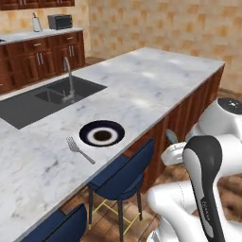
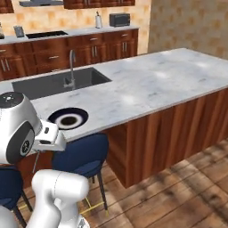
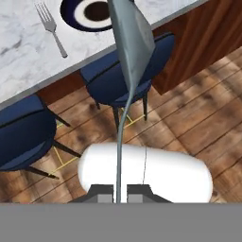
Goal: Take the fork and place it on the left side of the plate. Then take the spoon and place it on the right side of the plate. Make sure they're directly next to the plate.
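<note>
At the bottom centre of the hand view our gripper [image 3: 117, 193] is clamped on the thin handle of the slim pale blue-grey spoon [image 3: 130, 45], whose bowl rises toward the top of the frame. Beyond it, past the blue stools, the grey four-tined fork [image 3: 51, 27] lies at upper left, left of the round navy-rimmed plate [image 3: 71, 12]. We judge the spoon should go flat, close against the plate's bare right rim.
</note>
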Tool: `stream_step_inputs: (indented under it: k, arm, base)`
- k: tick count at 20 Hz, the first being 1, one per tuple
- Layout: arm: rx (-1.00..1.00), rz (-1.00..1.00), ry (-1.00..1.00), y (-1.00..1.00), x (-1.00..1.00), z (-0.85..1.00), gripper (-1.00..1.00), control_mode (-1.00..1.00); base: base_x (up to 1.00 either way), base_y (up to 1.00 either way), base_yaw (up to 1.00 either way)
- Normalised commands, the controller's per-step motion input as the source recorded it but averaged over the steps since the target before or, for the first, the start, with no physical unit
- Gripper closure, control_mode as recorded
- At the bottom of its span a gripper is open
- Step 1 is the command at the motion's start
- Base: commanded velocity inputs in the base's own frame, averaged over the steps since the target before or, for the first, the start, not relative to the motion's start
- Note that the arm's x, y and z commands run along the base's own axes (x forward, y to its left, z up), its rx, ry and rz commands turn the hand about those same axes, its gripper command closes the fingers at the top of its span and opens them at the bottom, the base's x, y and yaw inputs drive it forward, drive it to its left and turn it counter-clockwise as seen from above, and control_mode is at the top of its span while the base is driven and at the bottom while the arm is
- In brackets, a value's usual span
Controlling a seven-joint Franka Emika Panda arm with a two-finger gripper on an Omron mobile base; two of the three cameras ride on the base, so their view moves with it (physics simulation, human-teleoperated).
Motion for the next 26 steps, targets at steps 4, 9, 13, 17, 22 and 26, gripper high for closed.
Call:
stream_step_inputs:
  k: [4,9,13,17,22,26]
  arm:
    - [0.00,0.00,0.00,0.00,0.00,0.00,1.00,1.00]
    - [0.00,0.00,0.00,0.00,0.00,0.00,1.00,1.00]
    - [0.00,0.00,0.00,0.00,0.00,0.00,1.00,1.00]
    - [0.00,0.00,0.00,0.00,0.00,0.00,1.00,1.00]
    - [0.00,0.00,0.00,0.00,0.00,0.00,1.00,1.00]
    - [0.00,0.00,0.00,0.00,0.00,0.00,1.00,1.00]
  base:
    - [0.89,-0.17,0.43]
    - [0.35,-0.50,0.40]
    - [0.25,-0.54,0.40]
    - [0.45,-0.48,0.40]
    - [0.33,-0.71,0.34]
    - [0.48,-0.75,0.26]
